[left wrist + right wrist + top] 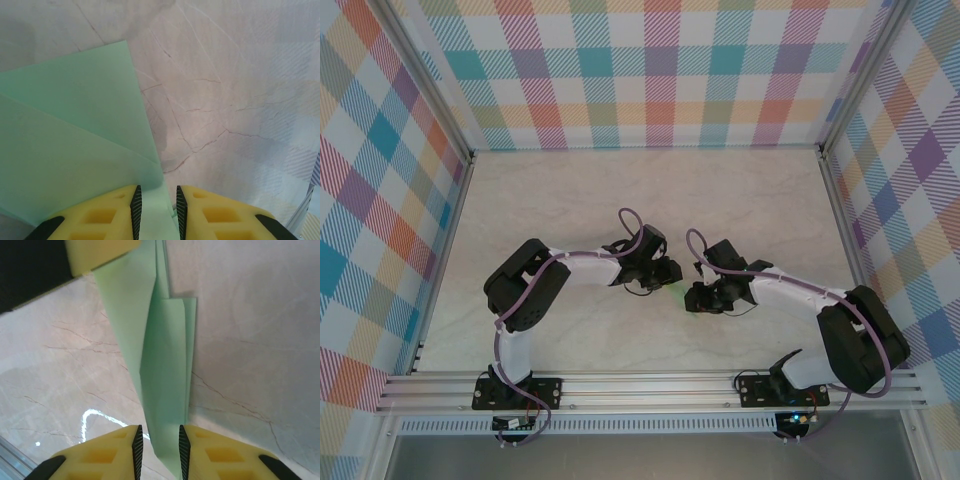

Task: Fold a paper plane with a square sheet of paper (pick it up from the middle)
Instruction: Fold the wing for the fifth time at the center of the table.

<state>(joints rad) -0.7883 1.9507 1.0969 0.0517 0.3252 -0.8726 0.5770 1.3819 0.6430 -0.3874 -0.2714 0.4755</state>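
The paper plane (162, 365) is a pale mint-green folded strip with layered flaps, resting on the marble table between my two grippers. In the top view a sliver of it (678, 290) shows where the grippers meet at mid-table. My left gripper (157, 212) has the paper's folded layers (75, 145) spanning its jaws and stands part open around one end; its yellow finger (100, 252) shows over the paper's far end in the right wrist view. My right gripper (159, 452) stands open around the plane's narrow end, which touches one pad with a gap at the other.
The marble table (620, 190) is walled by plaid panels on three sides, with an aluminium rail (650, 385) along the near edge. Both arms bend inward, left gripper (665, 270) and right gripper (700, 297) nearly touching.
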